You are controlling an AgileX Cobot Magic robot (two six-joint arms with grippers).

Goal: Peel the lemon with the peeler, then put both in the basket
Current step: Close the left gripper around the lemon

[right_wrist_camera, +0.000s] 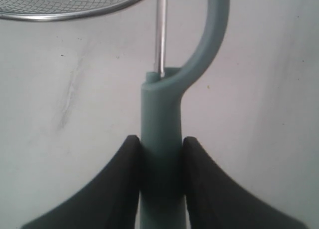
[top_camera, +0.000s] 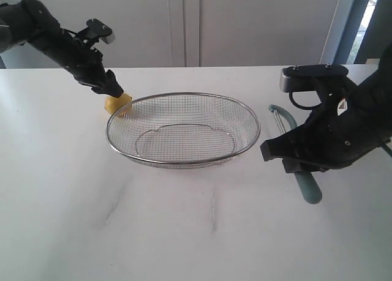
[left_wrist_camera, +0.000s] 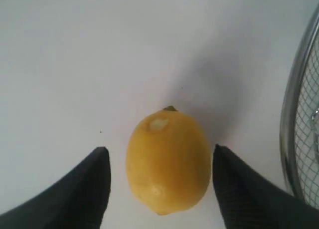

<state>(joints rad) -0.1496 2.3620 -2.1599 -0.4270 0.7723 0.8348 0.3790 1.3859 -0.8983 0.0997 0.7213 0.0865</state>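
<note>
Clearly, the jaws of the left gripper (left_wrist_camera: 159, 148) stand wide open, one dark finger (left_wrist_camera: 84, 189) on each side of the lemon (left_wrist_camera: 168, 161). There is a visible gap on one side, while the other finger is very close to the peel, so the fruit is not clamped. The lemon lies on the white table (top_camera: 184, 232) with its nub pointing away from the gripper, just beside the far left rim of the basket (top_camera: 184, 161) but outside it. On the right side, the right gripper (right_wrist_camera: 159, 139) is closed on the peeler (right_wrist_camera: 159, 119), and both pads (right_wrist_camera: 124, 179) press on the teal handle just below the curved head. The peeler is to the right of the basket, with the metal-bladed head on the far side and the handle end nearer. I cannot tell if it rests on the table.
</note>
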